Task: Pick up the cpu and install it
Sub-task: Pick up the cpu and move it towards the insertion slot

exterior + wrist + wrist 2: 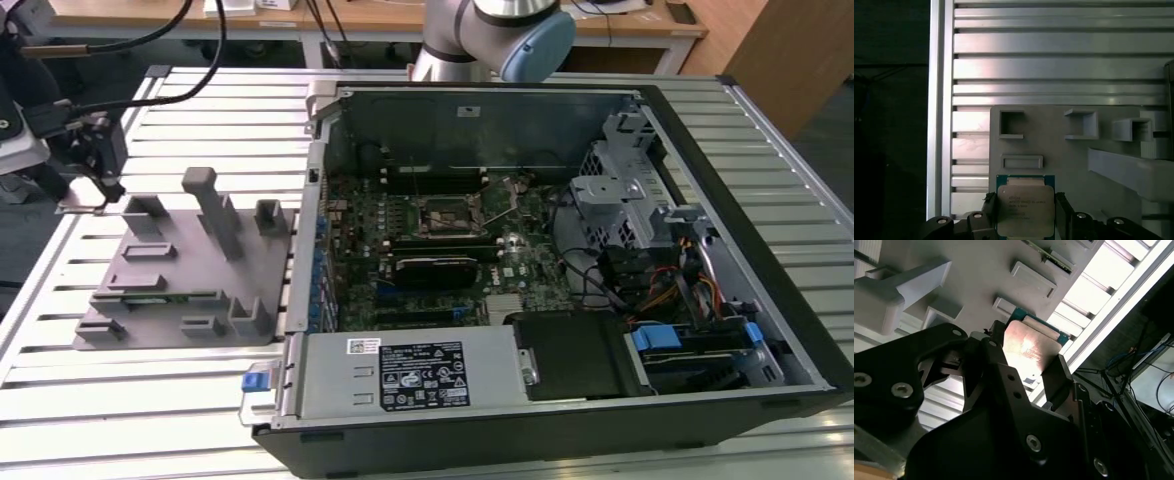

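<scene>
The cpu (1025,210) is a flat square chip with a silvery top and a green rim, and it sits between my black fingers (989,207) in both wrist views. My gripper (1029,349) is shut on the cpu (1026,340), one finger against each of two opposite edges. In the exterior view my gripper (88,200) hangs at the exterior view's left, holding the chip a little above the far left corner of the grey fixture (187,275). The black socket frame (449,217) lies on the motherboard inside the open computer case.
The open computer case (561,270) fills the exterior view's middle and right, with cables and drive bays on its right side. Grey upright blocks (214,210) rise from the fixture. The slatted metal table (120,400) carries both. The arm's base (494,35) stands behind the case.
</scene>
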Robot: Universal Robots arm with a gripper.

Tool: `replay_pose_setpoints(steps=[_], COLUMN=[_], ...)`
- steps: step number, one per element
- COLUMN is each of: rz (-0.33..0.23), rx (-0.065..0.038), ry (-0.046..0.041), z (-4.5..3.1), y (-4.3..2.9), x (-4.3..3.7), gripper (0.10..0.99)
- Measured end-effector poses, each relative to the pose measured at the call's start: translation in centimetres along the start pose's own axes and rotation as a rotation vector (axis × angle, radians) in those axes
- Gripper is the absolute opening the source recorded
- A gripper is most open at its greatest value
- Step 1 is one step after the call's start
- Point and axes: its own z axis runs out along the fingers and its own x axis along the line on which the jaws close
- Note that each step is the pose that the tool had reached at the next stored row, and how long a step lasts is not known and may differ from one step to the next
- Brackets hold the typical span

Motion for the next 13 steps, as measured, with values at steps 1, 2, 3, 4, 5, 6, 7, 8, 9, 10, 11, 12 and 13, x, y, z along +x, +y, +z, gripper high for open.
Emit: replay_pose_setpoints(steps=[1,2,3,4,5,6,7,8,9,10,11,12,13], rz=[0.000,0.000,0.000,0.000,0.000,0.000,0.000,0.000,0.000,0.000,0.000,0.000,0.000], rx=[0.000,0.000,0.000,0.000,0.000,0.000,0.000,0.000,0.000,0.000,0.000,0.000,0.000], ry=[0.0000,-0.0001,-0.0001,-0.0001,0.0000,0.0000,0.0000,0.0000,-0.0001,-0.0001,-0.0001,-0.0001,-0.0001], z=[-0.22,-0.45,-0.68,-0.94,-1.18,-1.40,-1.61,-1.81,-2.04,-2.29,-2.60,-2.90,-3.21], y=[0.02,0.05,0.08,0.10,0.12,0.14,0.15,0.17,0.20,0.22,0.25,0.27,0.30], x=[0.00,0.01,0.01,0.01,0.01,0.01,0.02,0.02,0.02,0.03,0.03,0.03,0.03], gripper=[0.545,0.545,0.545,0.545,0.545,0.545,0.545,0.545,0.545,0.545,0.545,0.545,0.545])
